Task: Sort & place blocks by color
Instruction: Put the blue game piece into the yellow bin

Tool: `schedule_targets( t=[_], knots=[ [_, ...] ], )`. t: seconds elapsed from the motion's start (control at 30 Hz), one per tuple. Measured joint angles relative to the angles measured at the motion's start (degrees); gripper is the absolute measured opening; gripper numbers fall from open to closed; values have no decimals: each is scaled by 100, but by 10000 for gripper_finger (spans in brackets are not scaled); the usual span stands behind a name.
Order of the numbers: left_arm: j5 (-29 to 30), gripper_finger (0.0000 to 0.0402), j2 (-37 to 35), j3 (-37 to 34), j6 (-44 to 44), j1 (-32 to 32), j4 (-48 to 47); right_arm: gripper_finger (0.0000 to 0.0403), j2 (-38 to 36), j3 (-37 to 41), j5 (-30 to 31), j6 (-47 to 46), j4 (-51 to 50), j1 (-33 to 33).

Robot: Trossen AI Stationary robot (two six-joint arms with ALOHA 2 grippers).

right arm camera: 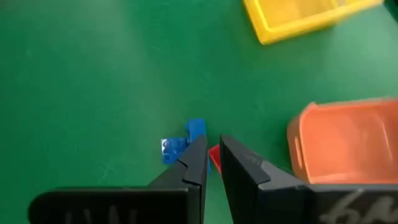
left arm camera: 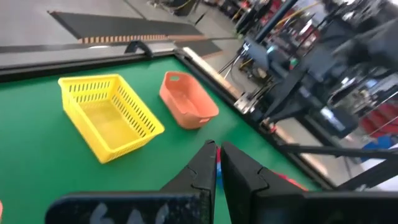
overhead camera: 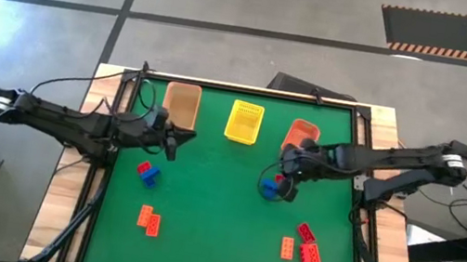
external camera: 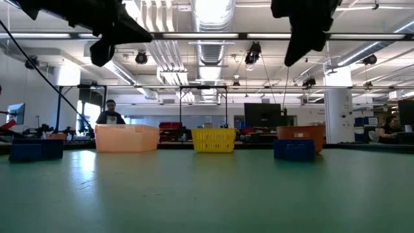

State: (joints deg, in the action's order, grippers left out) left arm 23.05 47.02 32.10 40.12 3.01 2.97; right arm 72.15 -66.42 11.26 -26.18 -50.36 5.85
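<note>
The blocks lie scattered on the green table (overhead camera: pixel 213 260). At the left are a blue and red pair (overhead camera: pixel 147 172) and two orange ones (overhead camera: pixel 149 219). At the right are a blue block (right arm camera: pixel 180 144) with a red one (right arm camera: pixel 214 158) beside it, and red and orange blocks (overhead camera: pixel 305 246) nearer the front. My right gripper (overhead camera: pixel 288 191) hangs shut above that right blue block, pointing steeply down, clear of it (right arm camera: pixel 211 142). My left gripper (overhead camera: pixel 171 149) is shut and nearly level above the table, beyond the left blue block (left arm camera: pixel 217 149). Both stand high above the table in the low view.
Three baskets stand in a row along the far edge: a pale orange one (overhead camera: pixel 181 104), a yellow one (overhead camera: pixel 244 121) and a red-orange one (overhead camera: pixel 301 134). The middle of the table between the block groups is bare green mat. A person shows in the room behind (external camera: pixel 111 113).
</note>
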Motion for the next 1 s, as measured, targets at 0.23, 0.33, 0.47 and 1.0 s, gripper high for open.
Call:
schedule_targets(
  t=[0.23, 0.33, 0.47, 1.0],
  knots=[
    [0, 6, -362, -9, -46, 0, -3, 34, 736, 46, -121, 524, 13, 11],
    [0, 6, -417, -9, -52, 0, 0, 34, 949, 88, -107, 654, 210, 0],
    [0, 6, -419, -13, -52, 0, 2, 34, 1102, 178, -128, 672, 622, -51],
    [-7, 6, -280, -22, -52, 0, -17, 172, 1350, 653, -386, 805, 1359, -259]
  ],
)
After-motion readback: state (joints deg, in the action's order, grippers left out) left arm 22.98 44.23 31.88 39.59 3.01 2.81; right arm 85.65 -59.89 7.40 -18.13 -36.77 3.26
